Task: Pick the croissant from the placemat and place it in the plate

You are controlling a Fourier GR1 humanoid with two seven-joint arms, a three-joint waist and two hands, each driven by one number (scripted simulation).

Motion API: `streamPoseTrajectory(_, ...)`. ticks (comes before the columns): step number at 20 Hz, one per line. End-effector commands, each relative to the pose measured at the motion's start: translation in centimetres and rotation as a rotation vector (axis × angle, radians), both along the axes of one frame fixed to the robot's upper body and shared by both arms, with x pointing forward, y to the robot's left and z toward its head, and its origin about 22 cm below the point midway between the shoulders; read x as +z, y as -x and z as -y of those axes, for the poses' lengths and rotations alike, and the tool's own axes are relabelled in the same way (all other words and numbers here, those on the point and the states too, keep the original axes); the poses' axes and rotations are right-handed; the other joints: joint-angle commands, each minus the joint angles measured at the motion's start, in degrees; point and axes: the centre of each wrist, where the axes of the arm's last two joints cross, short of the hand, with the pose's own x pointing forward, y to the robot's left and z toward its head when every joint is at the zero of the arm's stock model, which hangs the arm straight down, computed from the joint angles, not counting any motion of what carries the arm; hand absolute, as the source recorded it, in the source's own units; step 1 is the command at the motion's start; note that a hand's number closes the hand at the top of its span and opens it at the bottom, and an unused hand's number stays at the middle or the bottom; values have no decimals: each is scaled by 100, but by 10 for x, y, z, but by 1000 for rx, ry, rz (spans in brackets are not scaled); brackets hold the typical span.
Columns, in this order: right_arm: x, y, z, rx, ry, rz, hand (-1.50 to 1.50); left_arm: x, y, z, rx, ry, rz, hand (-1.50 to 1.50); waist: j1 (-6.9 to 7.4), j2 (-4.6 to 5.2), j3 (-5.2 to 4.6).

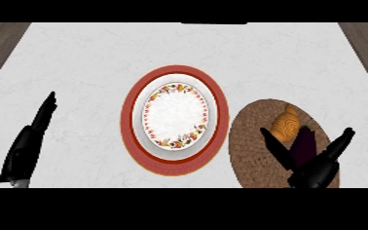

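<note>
Black left hand (pixel 25 148), black right hand (pixel 316 168), slender tapered fingers (pixel 271 141)

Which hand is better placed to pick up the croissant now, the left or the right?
The right hand: it hovers open over the brown placemat, fingers spread just beside the croissant. The left hand rests at the far left, left of the plate.

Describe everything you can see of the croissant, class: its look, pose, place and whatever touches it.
The croissant is golden-brown with faint curved ridges across its back, wide at the lower end and tapering to a point at the top. It lies flat on the round woven brown placemat, in the mat's upper part, right of the plate. The right hand is open just below it, fingers spread to either side; its dark fingers overlap the croissant's lower edge, though whether they touch cannot be told.
</note>
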Motion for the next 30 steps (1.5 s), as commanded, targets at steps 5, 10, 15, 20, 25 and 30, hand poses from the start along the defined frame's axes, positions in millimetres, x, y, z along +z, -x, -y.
streamPoseTrajectory(5,18,-4,19,-19,-104,-301,-150,2,3,-6,-4,-7,2,0,21,11,-7)
streamPoseTrajectory(10,61,-24,16,-2,-129,-496,-150,-3,0,1,-10,-3,2,0,-16,-1,14)
streamPoseTrajectory(15,92,-37,-8,44,-162,-692,-150,-4,5,-4,0,16,-7,0,7,-14,38)
streamPoseTrajectory(20,118,-36,11,107,-182,-777,-150,-1,8,1,-8,15,6,0,-31,-25,52)
streamPoseTrajectory(25,123,-57,21,132,-179,-795,-150,-26,2,-1,0,15,-12,0,-48,-2,51)
streamPoseTrajectory(30,104,-59,8,181,-230,-833,-150,-7,2,0,-18,13,-3,0,-22,-9,56)
